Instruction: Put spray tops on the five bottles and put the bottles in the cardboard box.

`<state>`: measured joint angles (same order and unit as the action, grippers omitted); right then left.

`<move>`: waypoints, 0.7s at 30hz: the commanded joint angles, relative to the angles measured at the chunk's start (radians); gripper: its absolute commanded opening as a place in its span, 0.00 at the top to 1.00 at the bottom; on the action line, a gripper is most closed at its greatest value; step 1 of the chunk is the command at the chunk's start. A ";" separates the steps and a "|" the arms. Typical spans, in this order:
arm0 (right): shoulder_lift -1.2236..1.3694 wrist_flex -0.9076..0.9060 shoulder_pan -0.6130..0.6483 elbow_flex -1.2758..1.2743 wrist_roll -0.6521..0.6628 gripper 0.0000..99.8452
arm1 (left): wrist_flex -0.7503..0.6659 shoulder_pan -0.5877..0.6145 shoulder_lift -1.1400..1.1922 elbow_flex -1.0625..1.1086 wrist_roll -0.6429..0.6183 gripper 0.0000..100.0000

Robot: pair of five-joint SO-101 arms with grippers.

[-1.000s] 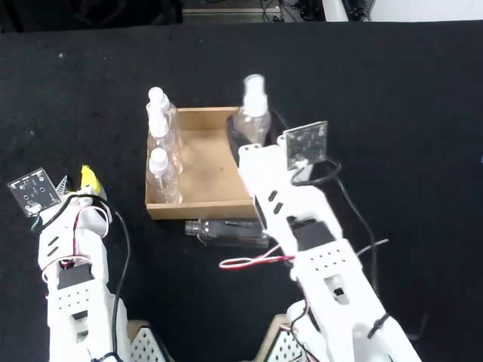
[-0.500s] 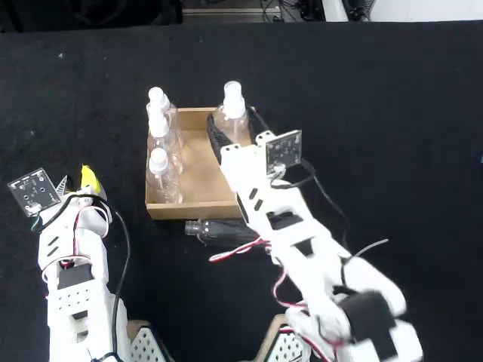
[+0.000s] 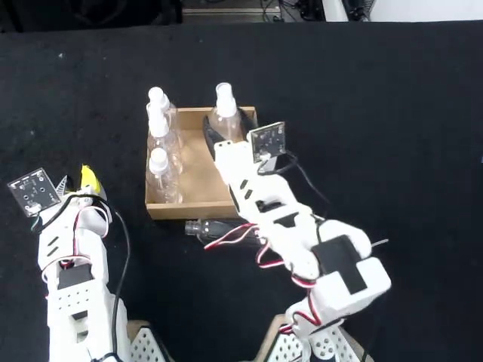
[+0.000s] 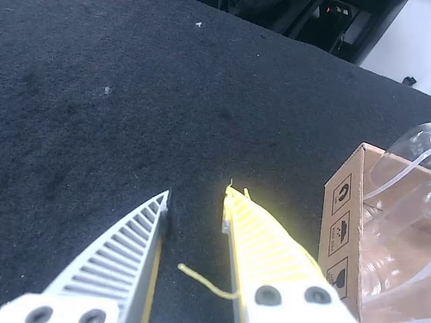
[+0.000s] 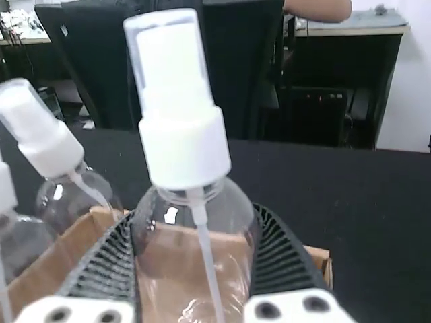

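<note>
Four bottles now count toward the cardboard box (image 3: pixel 202 175), and the fourth is on its way in. Over the last second the right gripper (image 3: pixel 223 136) swings its held bottle (image 5: pixel 192 252) leftwards, from above the box's right wall to over the far right corner inside. The black fingers are clamped on both sides of the clear body, and the white spray top (image 5: pixel 176 101) sits upright on the neck. So the capping is done for this one, and by my read only the lowering and release remain. Whether its base already touches the box floor I cannot tell.

Inside the box, a row of three bottles (image 3: pixel 161 143) stands along the left wall, each with a white top, while the middle and right of the floor are bare cardboard.

One more, the lying bottle (image 3: pixel 215 228), rests on its side on the black table (image 3: pixel 392 113) just outside the box's near wall. I cannot make out a spray top on it.

The left gripper (image 4: pixel 196 195) has not stirred. It hangs over bare table beside the box's left outer wall, jaws apart, holding nothing.
</note>
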<state>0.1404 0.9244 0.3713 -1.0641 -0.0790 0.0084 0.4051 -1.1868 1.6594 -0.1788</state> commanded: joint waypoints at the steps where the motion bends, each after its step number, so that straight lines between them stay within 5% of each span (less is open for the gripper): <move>1: 0.028 0.028 0.008 0.073 0.000 0.99 | -0.020 -0.005 -0.018 0.008 0.009 0.88; 21: 0.102 0.025 0.014 0.108 0.000 0.98 | -0.018 -0.005 -0.018 0.008 0.009 0.88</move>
<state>0.2463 0.9244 0.3713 -1.0119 -0.0806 0.0084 0.4051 -1.1868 1.6594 -0.1788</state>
